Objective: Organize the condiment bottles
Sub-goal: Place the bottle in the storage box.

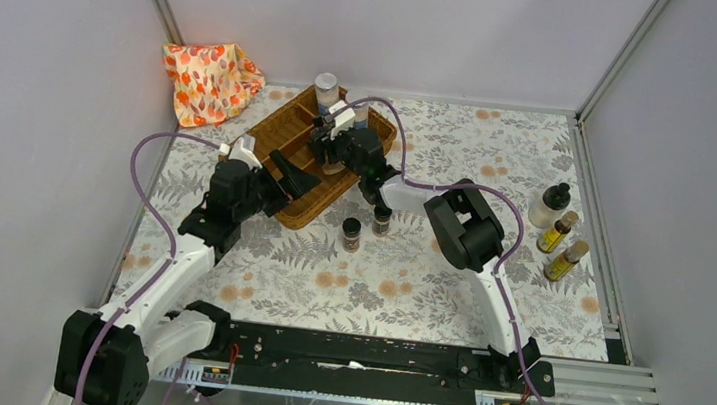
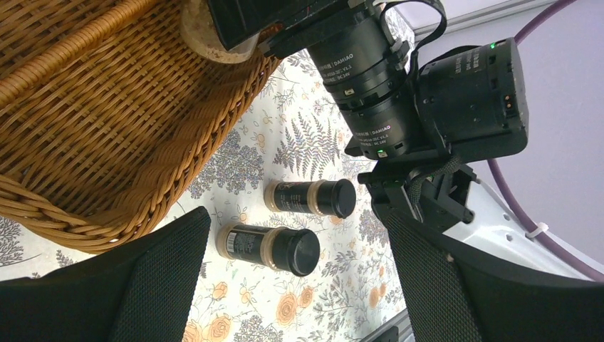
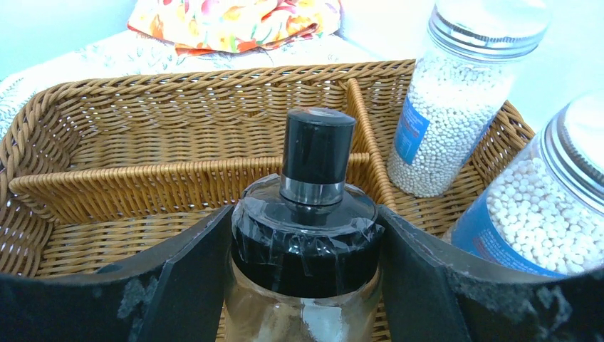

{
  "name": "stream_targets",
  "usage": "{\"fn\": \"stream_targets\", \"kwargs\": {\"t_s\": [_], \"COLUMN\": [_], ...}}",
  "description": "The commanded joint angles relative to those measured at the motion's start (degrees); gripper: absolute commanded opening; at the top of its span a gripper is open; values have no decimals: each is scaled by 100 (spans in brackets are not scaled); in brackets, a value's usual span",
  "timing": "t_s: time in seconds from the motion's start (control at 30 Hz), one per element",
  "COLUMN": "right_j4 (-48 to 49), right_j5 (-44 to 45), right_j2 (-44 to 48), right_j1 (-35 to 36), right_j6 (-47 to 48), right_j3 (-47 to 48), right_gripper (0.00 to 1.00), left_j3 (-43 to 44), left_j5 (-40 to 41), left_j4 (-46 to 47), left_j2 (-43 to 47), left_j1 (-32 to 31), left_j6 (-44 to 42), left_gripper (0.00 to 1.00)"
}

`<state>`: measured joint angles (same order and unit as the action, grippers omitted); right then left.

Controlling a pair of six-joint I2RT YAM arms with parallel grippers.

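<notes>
The cloth [image 1: 209, 81] lay at the table's [image 1: 425, 300] eleven o'clock. The left gripper [image 1: 298, 182] hung spread wide and empty at the tray's [image 1: 287, 130] seven o'clock edge. The right gripper [image 3: 306, 228] was clenched on a black-capped bottle [image 3: 317, 142] over the tray. In its wrist view, a silver-lidded jar [image 3: 456, 100] and a second jar [image 3: 541, 206] stood in the tray at the bottle's two o'clock. Two spice jars [image 1: 351, 233], [image 1: 382, 220] stood near each other at the tray's five o'clock. At the table's three o'clock stood a white bottle [image 1: 550, 205] and two yellow bottles [image 1: 559, 232], [image 1: 567, 261].
</notes>
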<state>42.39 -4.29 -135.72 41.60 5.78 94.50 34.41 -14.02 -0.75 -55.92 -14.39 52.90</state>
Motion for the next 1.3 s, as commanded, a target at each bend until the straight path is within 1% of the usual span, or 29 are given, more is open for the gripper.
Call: {"fn": "stream_targets", "kwargs": {"t_s": [0.0,0.13,0.33,0.57,0.63,0.67,0.87,0.93,0.97,1.1,1.27], "right_j4": [976,1298,1538,1807,1797,1759,1324,1046,912,315,-189], "right_j5": [224,296,393,397,543,544,601,622,645,688,738], "right_j2": [-29,38,112,351,479,543,991,1150,1223,1377,1461], "right_j1": [-29,-28,-21,-20,-16,-16,-21,-21,-21,-21,-19], "right_j6": [-116,-192,-213,-229,-235,-240,-209,-164,-150,-10,134], "right_j3": [-216,-544,-848,-1385,-1519,-1575,-1712,-1648,-1592,-1210,-745], "right_gripper": [0,0,0,0,0,7,60,75,80,90,93], "left_j3": [-210,-338,-444,-473,-440,-411,-99,97,194,507,745], "left_j5": [-121,-179,-189,6,91,134,382,442,470,540,575], "left_j4": [537,725,885,891,838,799,424,255,168,-121,-317], "left_j2": [-83,-141,-154,-95,-77,-63,-24,-5,3,-13,-42], "left_j1": [24,24,-12,-244,-328,-389,-644,-708,-731,-791,-827], "left_j6": [-101,-55,5,54,82,94,162,171,176,193,250], "left_gripper": [97,97,97,97,97,97,97,97,97,97,97]}}
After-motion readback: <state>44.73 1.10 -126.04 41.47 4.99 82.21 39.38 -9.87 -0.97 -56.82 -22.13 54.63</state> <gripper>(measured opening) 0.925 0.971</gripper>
